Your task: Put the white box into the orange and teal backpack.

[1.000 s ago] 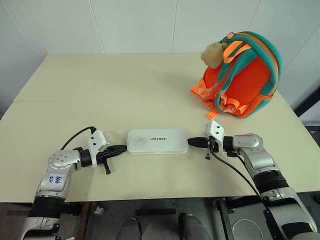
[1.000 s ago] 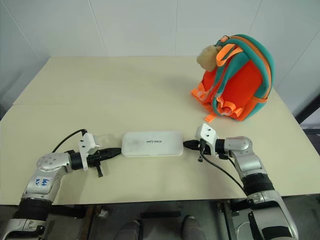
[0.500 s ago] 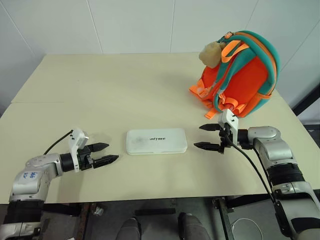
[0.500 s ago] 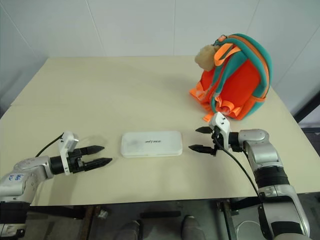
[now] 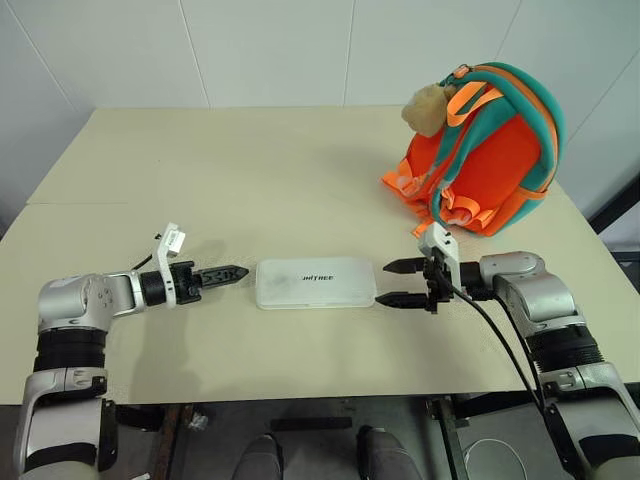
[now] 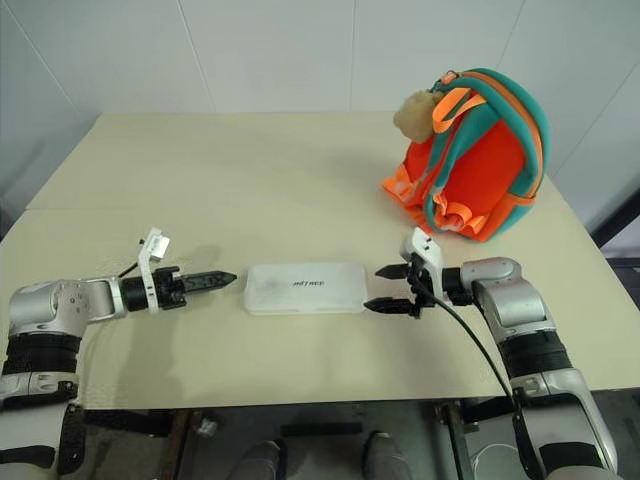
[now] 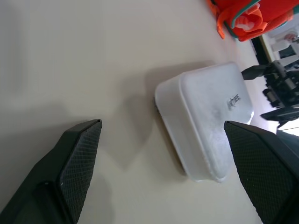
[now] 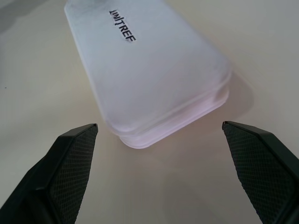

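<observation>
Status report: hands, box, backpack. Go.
Left hand open, right hand open, one at each end of white box. Box flat on table, unheld. Backpack upright beyond it. Nothing between.

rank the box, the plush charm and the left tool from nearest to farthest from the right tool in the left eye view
1. box: flat on the table, just off the right tool's open tips, toward the robot's left.
2. left tool: beyond the box's other end, open too.
3. plush charm: farthest, up on the backpack at the table's far right.
</observation>
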You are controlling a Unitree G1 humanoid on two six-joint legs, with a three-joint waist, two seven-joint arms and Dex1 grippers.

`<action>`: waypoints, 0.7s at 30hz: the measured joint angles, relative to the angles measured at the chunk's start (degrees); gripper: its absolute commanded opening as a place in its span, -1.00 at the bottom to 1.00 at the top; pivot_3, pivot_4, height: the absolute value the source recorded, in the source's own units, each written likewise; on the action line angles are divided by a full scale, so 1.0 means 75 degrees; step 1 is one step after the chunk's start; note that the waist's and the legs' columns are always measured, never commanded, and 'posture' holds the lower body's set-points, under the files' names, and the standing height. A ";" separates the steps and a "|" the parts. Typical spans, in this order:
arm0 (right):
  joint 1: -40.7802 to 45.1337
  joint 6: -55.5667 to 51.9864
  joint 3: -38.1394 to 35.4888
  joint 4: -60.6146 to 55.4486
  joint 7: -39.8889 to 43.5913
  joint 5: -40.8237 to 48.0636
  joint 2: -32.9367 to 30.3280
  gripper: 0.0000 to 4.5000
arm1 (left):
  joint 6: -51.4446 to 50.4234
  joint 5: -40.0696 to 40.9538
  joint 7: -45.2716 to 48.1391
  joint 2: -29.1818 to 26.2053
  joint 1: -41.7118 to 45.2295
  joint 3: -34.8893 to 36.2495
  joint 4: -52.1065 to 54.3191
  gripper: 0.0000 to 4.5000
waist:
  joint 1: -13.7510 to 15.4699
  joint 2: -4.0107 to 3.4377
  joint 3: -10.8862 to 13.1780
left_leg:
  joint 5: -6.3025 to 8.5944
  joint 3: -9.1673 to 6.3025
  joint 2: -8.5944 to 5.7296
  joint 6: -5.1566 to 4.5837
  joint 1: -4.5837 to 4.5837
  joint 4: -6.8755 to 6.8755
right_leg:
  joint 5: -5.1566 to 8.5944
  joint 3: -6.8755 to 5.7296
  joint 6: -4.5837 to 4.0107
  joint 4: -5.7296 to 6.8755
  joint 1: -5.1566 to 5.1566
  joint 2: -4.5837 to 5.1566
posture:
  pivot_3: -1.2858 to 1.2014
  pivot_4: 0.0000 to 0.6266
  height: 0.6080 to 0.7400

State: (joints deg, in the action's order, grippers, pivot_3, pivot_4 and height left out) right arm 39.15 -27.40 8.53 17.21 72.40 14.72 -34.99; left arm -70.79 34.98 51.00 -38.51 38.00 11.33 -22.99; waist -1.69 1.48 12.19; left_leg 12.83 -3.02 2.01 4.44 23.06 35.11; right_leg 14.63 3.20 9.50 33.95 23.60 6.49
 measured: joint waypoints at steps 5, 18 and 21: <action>0.0006 0.0015 0.0047 0.0013 0.0021 -0.0021 0.0059 1.00 | -0.1002 0.0345 -0.0014 0.0097 0.0109 0.0001 0.0005 0.99 | -0.0009 0.0000 0.0000 | 0.0001 -0.0002 0.0000 0.0002 0.0001 -0.0003 | 0.0001 0.0000 0.0001 -0.0004 0.0001 -0.0001 | 0.03 -0.52 1.00; 0.0122 0.0628 0.0083 0.0171 -0.0012 -0.0102 0.0749 1.00 | -0.1427 0.0449 -0.0108 0.0490 0.0264 -0.0015 -0.0047 0.99 | 0.0006 0.0000 0.0000 | -0.0002 -0.0003 -0.0001 0.0009 0.0000 -0.0002 | 0.0000 0.0000 0.0003 -0.0004 -0.0003 0.0000 | 0.03 -0.52 1.00; 0.0148 0.0780 0.0177 0.0214 0.0023 -0.0140 0.0844 1.00 | -0.1448 0.0456 -0.0079 0.0573 0.0333 -0.0069 -0.0176 0.99 | 0.0009 0.0000 0.0000 | -0.0002 -0.0004 -0.0001 0.0009 0.0000 -0.0002 | 0.0000 -0.0001 0.0003 -0.0004 -0.0003 0.0000 | 0.03 -0.52 1.00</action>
State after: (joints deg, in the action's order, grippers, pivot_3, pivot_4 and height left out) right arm 40.26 -21.55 9.86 18.82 72.58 13.67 -28.66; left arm -81.65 38.41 50.41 -34.21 40.50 10.82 -24.30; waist -1.63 1.48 12.19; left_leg 12.82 -3.05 2.00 4.50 23.06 35.09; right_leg 14.63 3.20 9.52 33.92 23.57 6.49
